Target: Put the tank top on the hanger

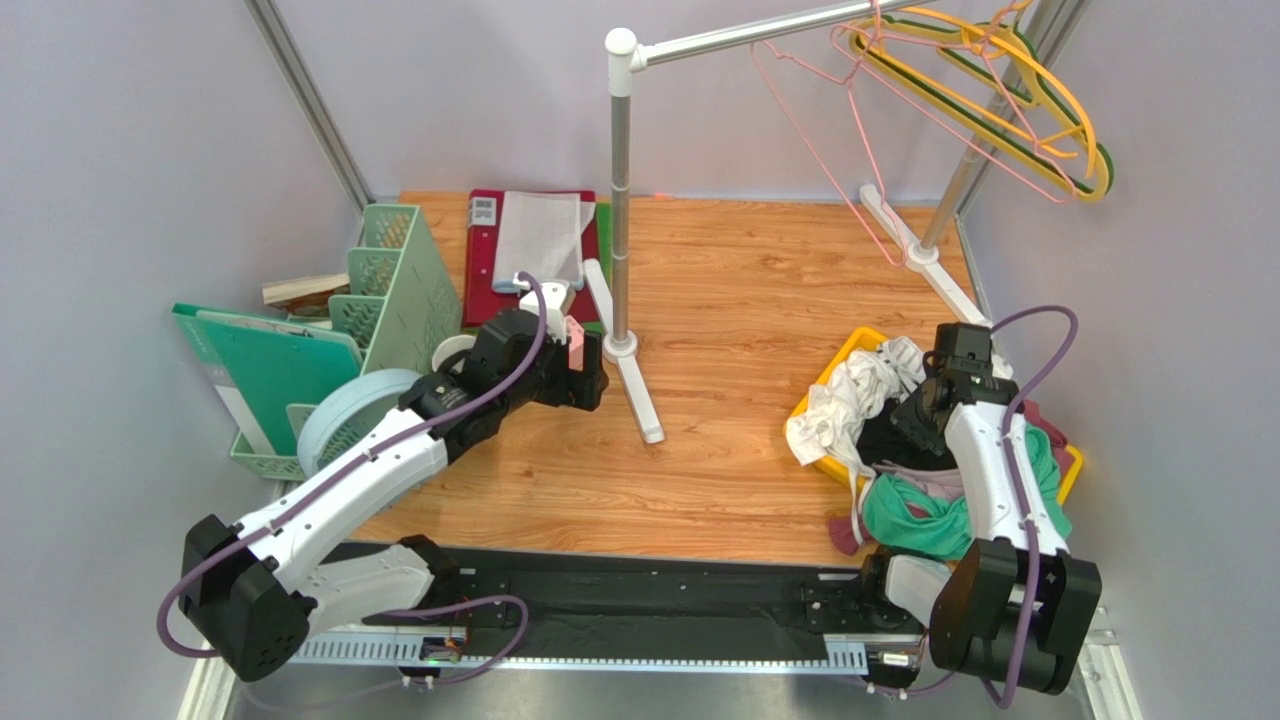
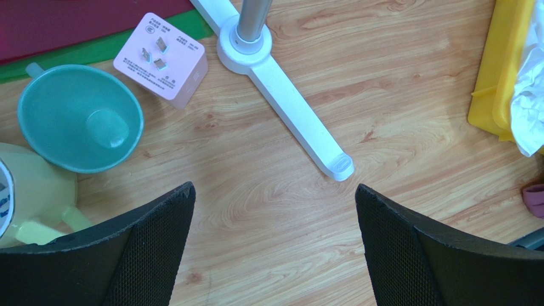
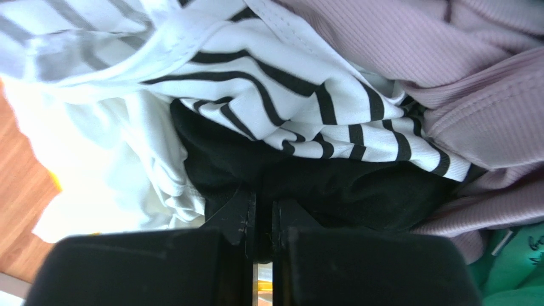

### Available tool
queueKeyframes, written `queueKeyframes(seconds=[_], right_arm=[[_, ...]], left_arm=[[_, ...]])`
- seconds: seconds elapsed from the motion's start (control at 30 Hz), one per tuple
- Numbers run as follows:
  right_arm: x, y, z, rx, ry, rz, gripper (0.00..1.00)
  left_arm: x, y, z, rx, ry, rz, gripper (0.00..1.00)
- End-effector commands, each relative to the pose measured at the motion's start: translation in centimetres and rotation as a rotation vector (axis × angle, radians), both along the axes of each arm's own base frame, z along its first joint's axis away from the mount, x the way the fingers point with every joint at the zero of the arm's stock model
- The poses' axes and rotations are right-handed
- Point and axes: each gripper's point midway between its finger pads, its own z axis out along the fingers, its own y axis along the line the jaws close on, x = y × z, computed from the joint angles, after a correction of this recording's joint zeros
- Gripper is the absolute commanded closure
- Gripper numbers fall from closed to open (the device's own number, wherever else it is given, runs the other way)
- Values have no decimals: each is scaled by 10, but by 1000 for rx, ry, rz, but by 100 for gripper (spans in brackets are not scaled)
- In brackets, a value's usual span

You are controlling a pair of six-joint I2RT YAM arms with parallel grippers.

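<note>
Top external: right gripper [image 1: 920,408] is down in the yellow bin [image 1: 857,339] at 3 o'clock, on the tank top [image 1: 893,441]. Hanger [image 1: 819,113] hangs on the rail [image 1: 736,38] at 1 o'clock, well apart. Left wrist: left gripper [image 2: 274,190] released, fingers wide over bare table [image 2: 268,146]. Rack foot [image 2: 294,108] at 12 o'clock. Right wrist: right gripper [image 3: 263,203] clenched, tips touching the tank top [image 3: 319,185], just under the striped garment [image 3: 306,108]. Cannot tell if cloth is pinched.

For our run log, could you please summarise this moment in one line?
picking | right tool shut on plain black fabric tank top | left tool open above wooden table | thin pink wire hanger bare on metal rail
</note>
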Motion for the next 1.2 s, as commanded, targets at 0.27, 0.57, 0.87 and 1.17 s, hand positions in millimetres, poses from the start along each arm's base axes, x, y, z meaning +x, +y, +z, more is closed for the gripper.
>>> queueKeyframes(seconds=[0.27, 0.57, 0.87, 1.17], right_arm=[[50, -28, 137, -194, -314, 31, 100], [64, -21, 196, -194, -473, 70, 100], [53, -39, 265, -345, -565, 56, 100], [41, -41, 323, -377, -685, 4, 100]], left_arm=[[3, 16, 30, -23, -68, 66, 1], [-3, 27, 35, -21, -86, 98, 1], [-7, 36, 41, -32, -125, 116, 1], [0, 33, 45, -28, -133, 104, 1]])
